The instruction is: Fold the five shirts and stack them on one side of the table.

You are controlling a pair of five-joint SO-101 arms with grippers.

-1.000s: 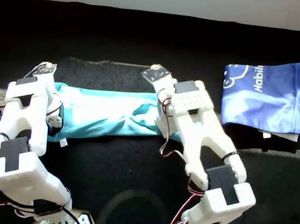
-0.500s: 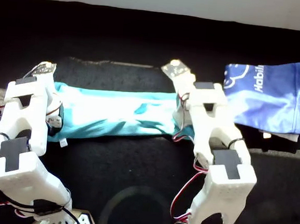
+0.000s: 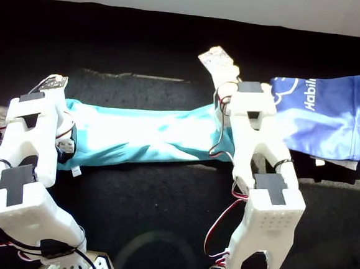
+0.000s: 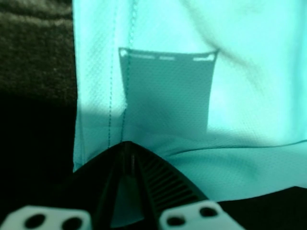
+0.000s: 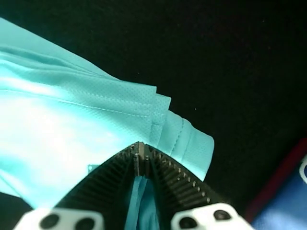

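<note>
Lying on black table: long turquoise mesh shirt; left gripper clamped on its 9 o'clock end, right gripper clamped on 3 o'clock end.

turquoise shirt: thin cloth, fine mesh knit, light sheen, stitched seams | blue shirt: smooth cloth, glossy | black shirt under it: matt cloth | desk cover: black, rough, like felt | left arm, right arm: white matt plastic | left gripper, right gripper: black plastic, ribbed, matt
</note>
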